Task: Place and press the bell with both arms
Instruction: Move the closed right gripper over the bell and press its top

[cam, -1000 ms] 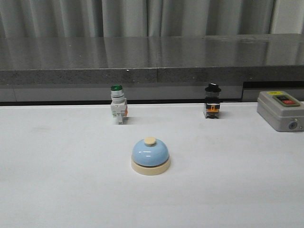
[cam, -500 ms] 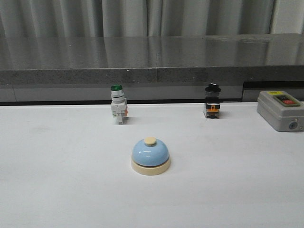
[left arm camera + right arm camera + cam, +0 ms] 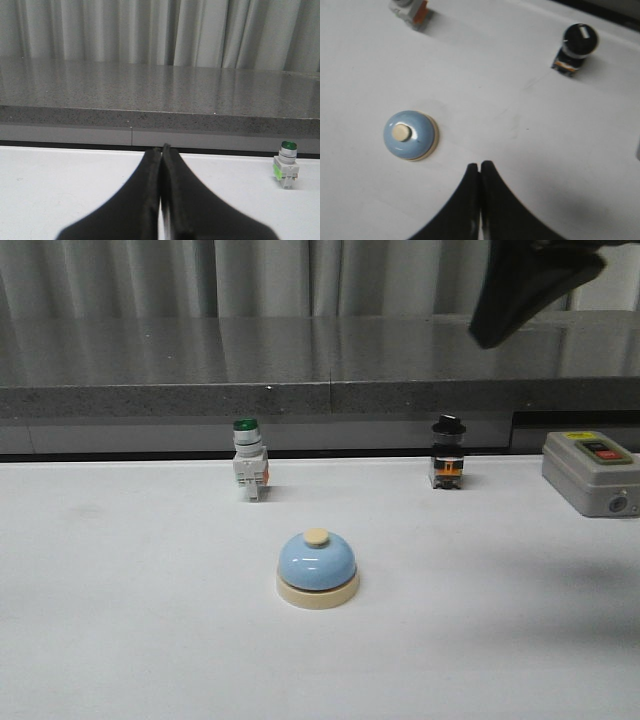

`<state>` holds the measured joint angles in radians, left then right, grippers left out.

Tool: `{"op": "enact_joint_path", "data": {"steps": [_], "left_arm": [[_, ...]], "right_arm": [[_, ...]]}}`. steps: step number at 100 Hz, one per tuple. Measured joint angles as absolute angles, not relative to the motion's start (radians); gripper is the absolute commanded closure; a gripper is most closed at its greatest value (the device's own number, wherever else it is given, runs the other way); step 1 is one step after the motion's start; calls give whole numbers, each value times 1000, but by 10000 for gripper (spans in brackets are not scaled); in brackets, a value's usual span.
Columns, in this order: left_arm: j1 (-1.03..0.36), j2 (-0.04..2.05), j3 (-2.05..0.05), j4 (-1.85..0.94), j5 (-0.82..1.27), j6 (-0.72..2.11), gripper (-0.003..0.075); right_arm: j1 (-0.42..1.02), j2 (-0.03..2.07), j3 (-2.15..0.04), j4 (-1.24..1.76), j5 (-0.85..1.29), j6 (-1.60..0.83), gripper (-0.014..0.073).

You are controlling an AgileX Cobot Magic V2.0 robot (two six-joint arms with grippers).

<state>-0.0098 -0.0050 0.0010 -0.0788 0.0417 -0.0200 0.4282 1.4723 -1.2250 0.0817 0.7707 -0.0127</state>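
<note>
The light-blue bell point(image 3: 317, 565) with a cream base and cream button stands upright on the white table near the middle. It also shows in the right wrist view point(image 3: 410, 135). My right gripper point(image 3: 480, 164) is shut and empty, high above the table, to the right of the bell and apart from it. In the front view it enters as a black shape point(image 3: 487, 338) at the top right. My left gripper point(image 3: 161, 147) is shut and empty, high over the table's left part, pointing at the grey ledge. The bell is out of the left wrist view.
A green-capped white switch point(image 3: 248, 462) stands behind the bell to the left, also in the left wrist view point(image 3: 286, 167). A black-capped switch point(image 3: 447, 453) stands at the back right. A grey button box point(image 3: 590, 472) sits at the right edge. A dark stone ledge point(image 3: 300, 390) runs along the back.
My right gripper has come into the front view at the top right. The bell and switches have not moved.
</note>
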Motion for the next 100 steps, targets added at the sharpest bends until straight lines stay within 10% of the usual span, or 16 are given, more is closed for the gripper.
{"op": "enact_joint_path", "data": {"steps": [100], "left_arm": [[-10, -5, 1, -79, 42, -22, 741]], "right_arm": [[625, 2002, -1502, 107, 887, -30, 654]]}}
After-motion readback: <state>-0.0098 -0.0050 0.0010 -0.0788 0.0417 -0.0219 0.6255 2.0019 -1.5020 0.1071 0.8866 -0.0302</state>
